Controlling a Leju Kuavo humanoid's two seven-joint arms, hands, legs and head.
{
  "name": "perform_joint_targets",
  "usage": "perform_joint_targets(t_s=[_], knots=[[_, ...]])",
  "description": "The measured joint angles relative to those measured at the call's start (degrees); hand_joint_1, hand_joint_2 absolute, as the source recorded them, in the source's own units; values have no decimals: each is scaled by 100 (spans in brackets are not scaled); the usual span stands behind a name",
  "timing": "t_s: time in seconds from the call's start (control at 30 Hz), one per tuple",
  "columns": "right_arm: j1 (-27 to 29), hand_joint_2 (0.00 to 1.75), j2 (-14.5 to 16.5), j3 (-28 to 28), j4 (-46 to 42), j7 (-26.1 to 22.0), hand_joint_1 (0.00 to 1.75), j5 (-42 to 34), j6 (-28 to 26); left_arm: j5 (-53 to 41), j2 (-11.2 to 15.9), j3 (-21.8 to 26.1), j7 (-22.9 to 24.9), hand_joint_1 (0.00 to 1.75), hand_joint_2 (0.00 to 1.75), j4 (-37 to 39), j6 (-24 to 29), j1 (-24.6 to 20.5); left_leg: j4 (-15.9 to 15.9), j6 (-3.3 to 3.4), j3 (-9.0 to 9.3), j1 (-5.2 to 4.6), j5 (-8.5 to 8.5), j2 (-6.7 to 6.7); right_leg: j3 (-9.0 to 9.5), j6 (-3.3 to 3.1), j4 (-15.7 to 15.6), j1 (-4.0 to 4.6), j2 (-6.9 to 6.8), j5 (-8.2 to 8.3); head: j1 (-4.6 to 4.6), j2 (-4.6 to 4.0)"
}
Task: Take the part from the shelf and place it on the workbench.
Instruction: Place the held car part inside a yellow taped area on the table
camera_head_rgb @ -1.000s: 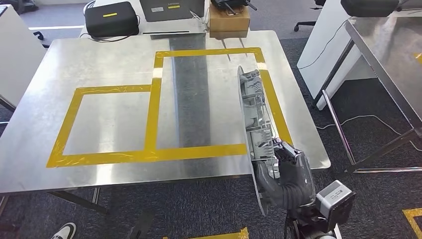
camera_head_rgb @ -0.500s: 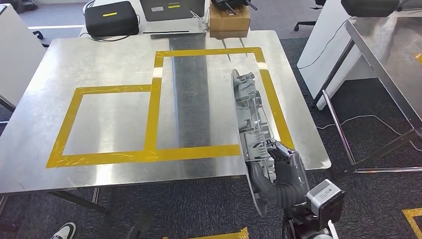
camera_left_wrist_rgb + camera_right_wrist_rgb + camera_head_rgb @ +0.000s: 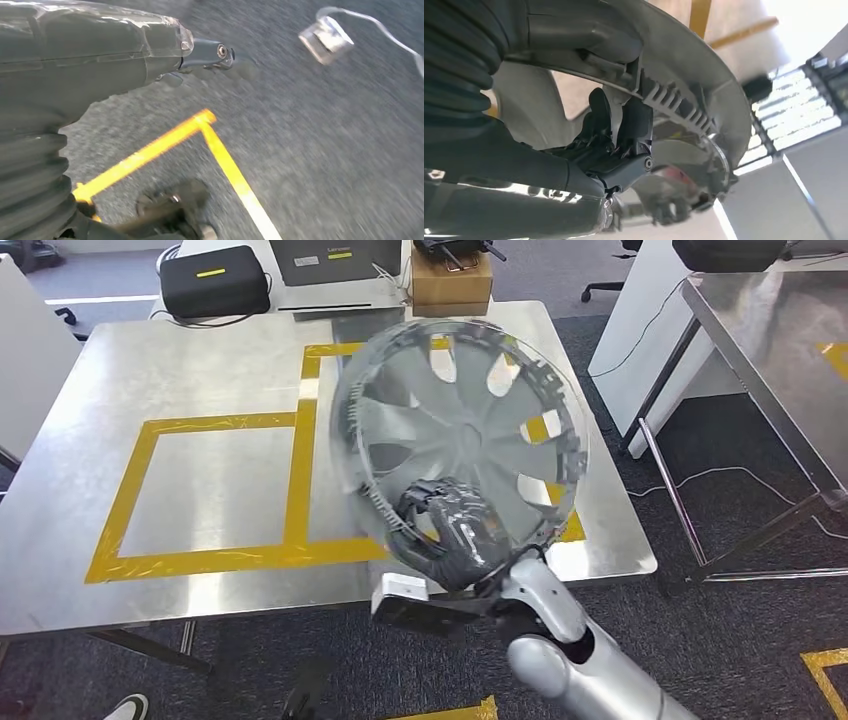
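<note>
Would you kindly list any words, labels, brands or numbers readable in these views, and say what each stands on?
None can be read.
Grey case: a yellow sticker and a white label, too small to read.
Black case: a yellow strip, no legible text.
Wheel cover: no markings legible.

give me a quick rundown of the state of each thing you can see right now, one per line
Hubcap: held at its rim, face turned toward the head camera, above the workbench, not yet set down.
Right robot hand: gripping the hubcap's lower edge.
Left robot hand: hanging over the carpet; open or shut can't be told.
Workbench: bare metal inside the yellow tape outlines.
Cardboard box: closed, behind the workbench's far edge.
</note>
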Motion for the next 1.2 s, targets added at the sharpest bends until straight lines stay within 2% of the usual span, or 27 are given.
perform_joint_targets(t_s=[0.1, 0.17, 0.27, 0.43, 0.57, 0.67, 0.9, 1.07, 1.2], knots=[[-302, 175, 579, 478, 1393, -223, 175, 97, 221, -91, -105, -86, 60, 0, 175, -1, -107, -93, 0, -1, 15, 4, -1, -10, 0, -1, 2, 1, 1, -1, 2, 0], [-394, 175, 822, 702, 2141, -184, 175, 183, 383, -102, -141, -124, 76, 0, 175, 3, -168, -104, 0, -5, 16, 5, -3, -33, 0, -5, 3, 0, -2, -4, 3, 0], [-465, 175, 1062, 1005, 3195, -23, 175, 384, 614, -70, -185, -160, 82, 0, 175, 13, -289, -104, 0, -10, 14, 5, -7, -76, 1, -15, 2, -1, -18, -11, 7, 0], [-628, 175, 1295, 1213, 4292, 44, 175, 250, 467, 227, -223, -168, 112, 0, 175, 26, -645, -91, 0, -15, 38, 0, -13, -133, 30, -18, -10, -5, -39, -23, 12, 0], [-812, 175, 1401, 1243, 4804, 43, 175, 57, 419, 566, -223, -165, 50, 0, 175, 38, -950, -60, 0, -15, 82, -1, -15, -213, 81, -8, -22, -4, -113, -44, 12, 0], [-901, 175, 1446, 1245, 5073, 40, 175, -31, 362, 610, -210, -165, 35, 0, 175, 58, -988, -19, 0, -14, 120, -2, -13, -266, 123, 2, -25, -4, -166, -61, 13, 0], [-1029, 175, 1463, 1247, 5437, -4, 175, -299, 70, 662, -163, -165, 38, 0, 175, 102, -982, 74, 0, -7, 133, -4, 13, -284, 144, 6, -24, -3, -192, -45, 11, 0], [-1210, 175, 1380, 1218, 5646, 128, 175, -316, -188, 570, -145, -165, 106, 0, 175, 125, -1015, 117, 0, -2, 129, -7, 22, -281, 149, 11, -26, -5, -192, -33, 11, 0], [-1533, 175, 1214, 1186, 5799, 273, 175, -189, -179, 451, -140, -165, 205, 0, 175, 146, -1069, 123, 1, 3, 123, -9, 27, -279, 153, 13, -32, -6, -192, -27, 11, 0]])
